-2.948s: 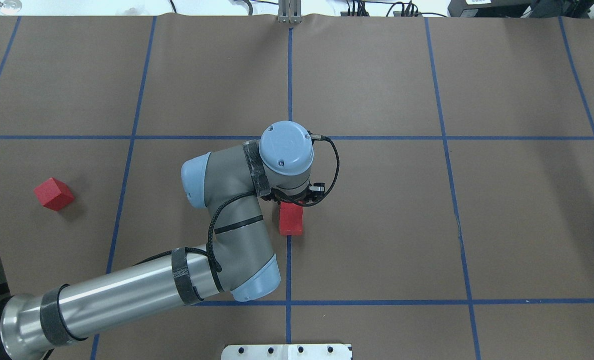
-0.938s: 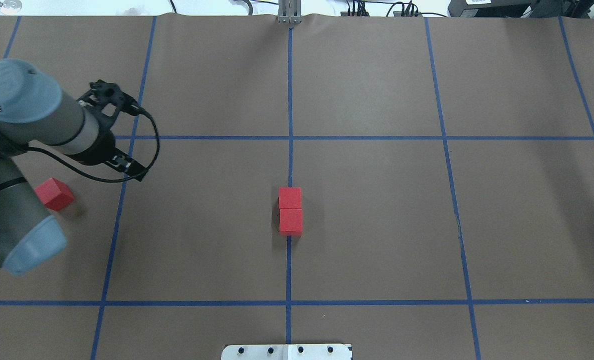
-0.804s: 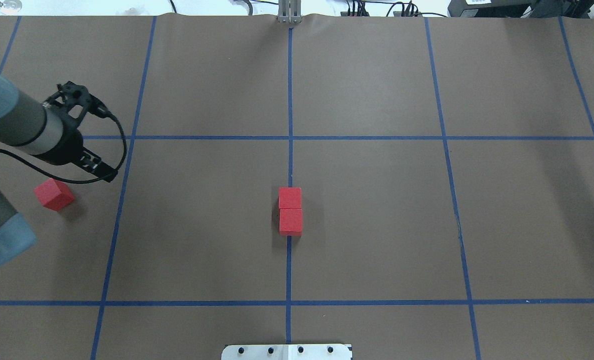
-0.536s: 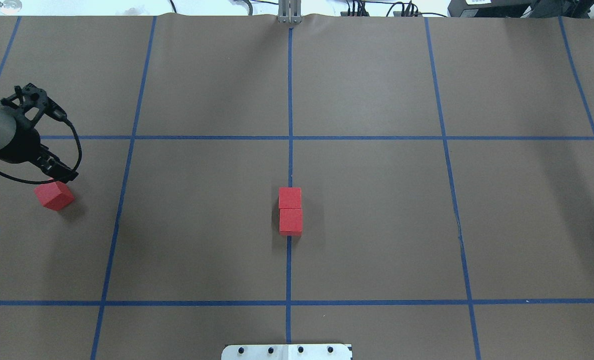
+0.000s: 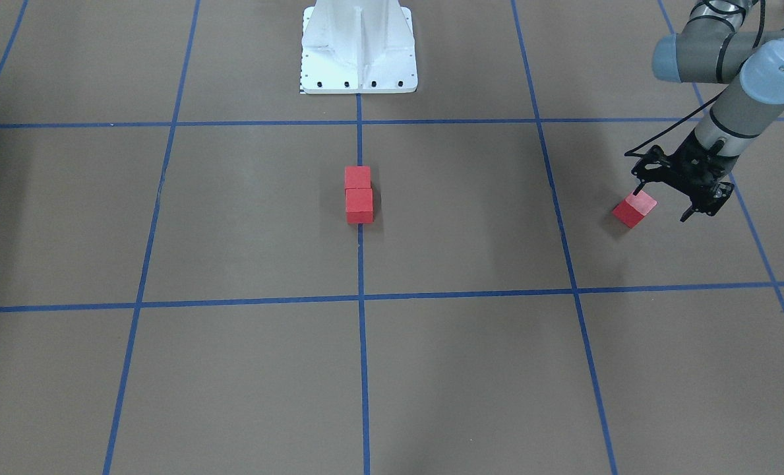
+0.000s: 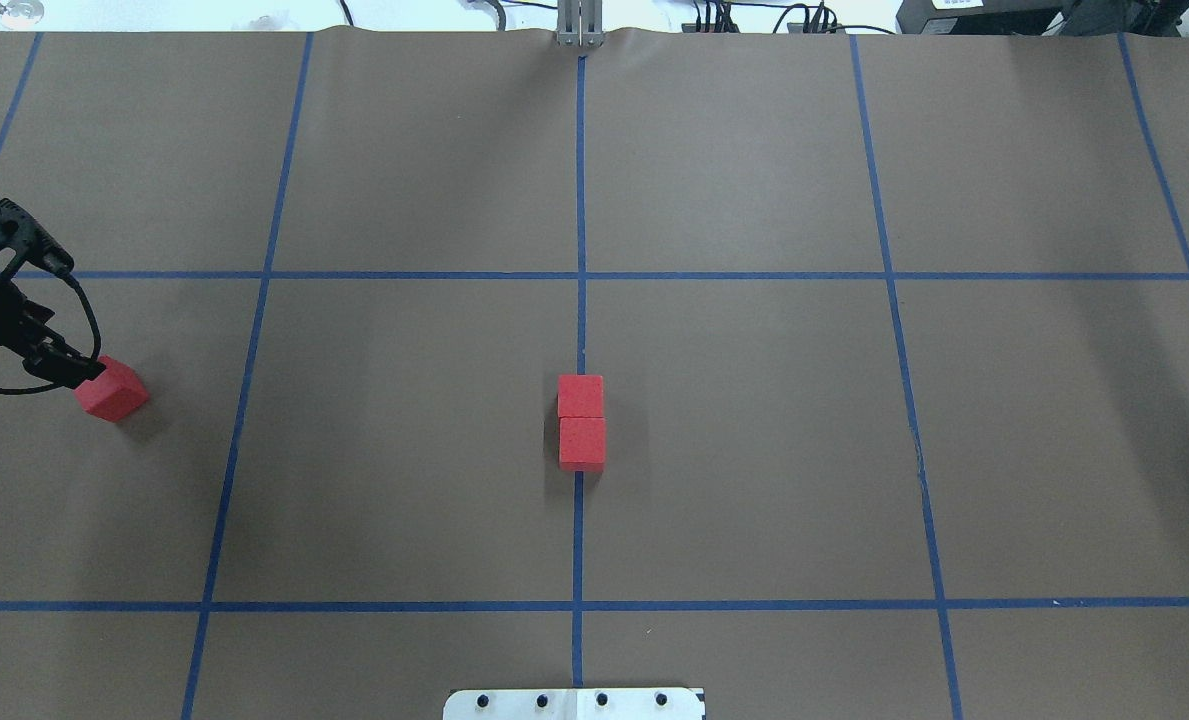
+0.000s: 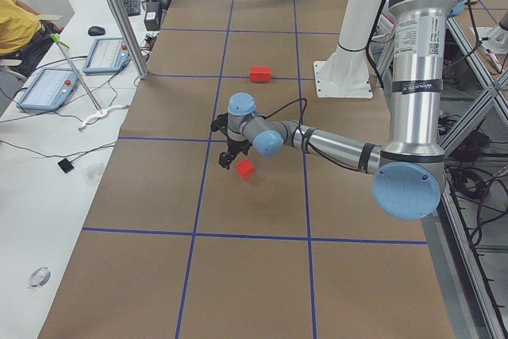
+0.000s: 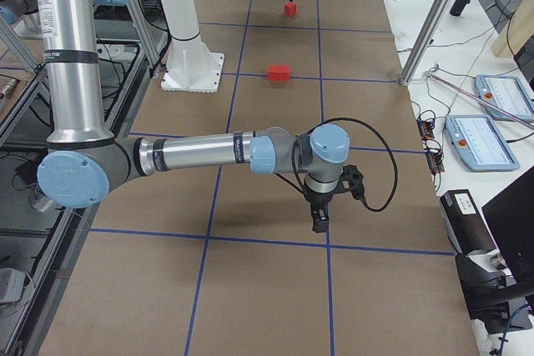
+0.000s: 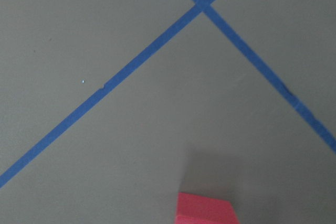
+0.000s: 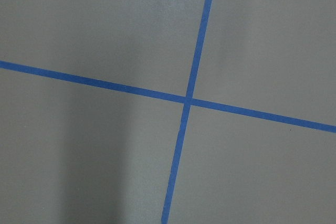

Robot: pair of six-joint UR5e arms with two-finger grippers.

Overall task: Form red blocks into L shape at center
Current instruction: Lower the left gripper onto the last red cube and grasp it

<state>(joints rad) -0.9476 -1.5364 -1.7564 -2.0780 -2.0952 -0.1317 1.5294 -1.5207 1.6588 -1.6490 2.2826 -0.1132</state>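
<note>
Two red blocks (image 6: 581, 396) (image 6: 582, 443) sit touching in a short column on the centre grid line, also in the front view (image 5: 359, 191). The third red block (image 6: 112, 390) lies turned at the far left; it shows in the front view (image 5: 634, 210) and at the bottom of the left wrist view (image 9: 205, 211). My left gripper (image 5: 662, 203) is open and empty, low beside this block, one fingertip (image 6: 74, 370) at its edge. My right gripper (image 8: 319, 219) shows only in the exterior right view, low over bare paper; it is open.
Brown paper with a blue tape grid (image 6: 581, 275) covers the table. The white robot base plate (image 5: 359, 46) stands at the robot's edge. Metal posts (image 7: 119, 17) (image 8: 425, 22) and operator tablets (image 7: 48, 89) stand beyond the far edge.
My left arm left the centre, where the second block now stands against the first, swung far left, and its gripper is now beside the third block.
</note>
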